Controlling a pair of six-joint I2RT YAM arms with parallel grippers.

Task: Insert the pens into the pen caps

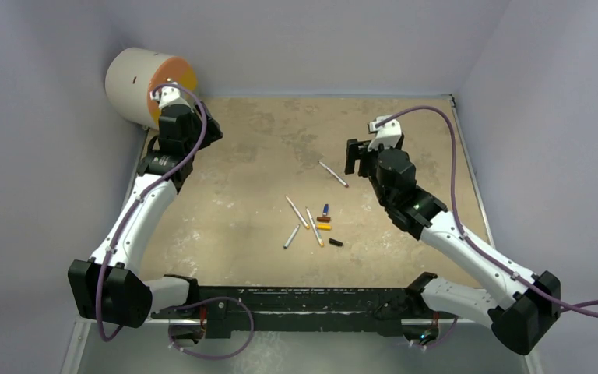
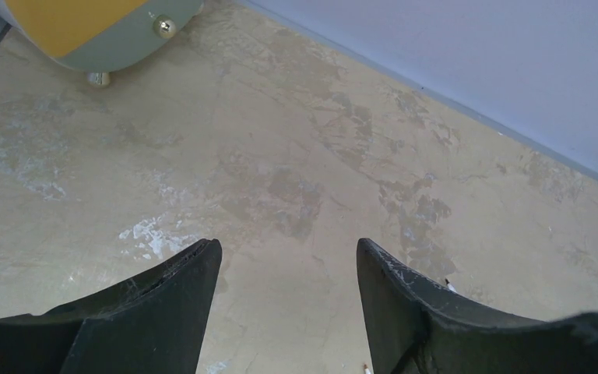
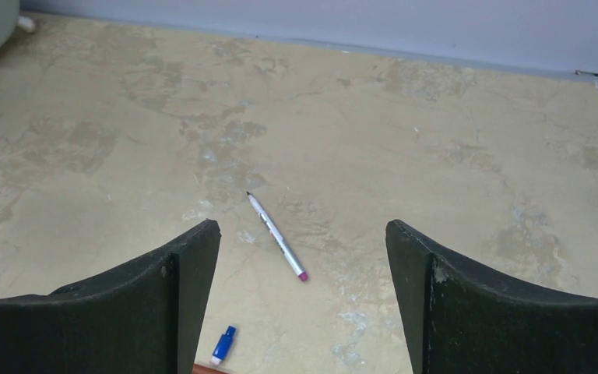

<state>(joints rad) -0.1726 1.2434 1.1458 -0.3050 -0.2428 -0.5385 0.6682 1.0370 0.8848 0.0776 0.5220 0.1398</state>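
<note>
Several thin white pens lie in the middle of the table: one pen [image 1: 333, 174] sits apart toward the back, and three more [image 1: 297, 211], [image 1: 314, 227], [image 1: 291, 237] lie nearer the front. Beside them are the blue cap [image 1: 325, 209], red-brown cap [image 1: 323, 220], yellow cap [image 1: 323, 227] and black cap [image 1: 335, 242]. My right gripper [image 1: 356, 160] hovers open just right of the far pen; its wrist view shows that pen [image 3: 276, 236] and the blue cap [image 3: 223, 344] below the open right gripper [image 3: 302, 226]. My left gripper [image 2: 288, 245] is open over bare table at the back left, holding nothing.
A large white cylinder with an orange face [image 1: 146, 84] lies at the back left corner, close to my left wrist; it shows again as the cylinder [image 2: 86, 23]. Grey walls close the table at the back and sides. The arm bases sit on the black rail [image 1: 304, 300] at the front.
</note>
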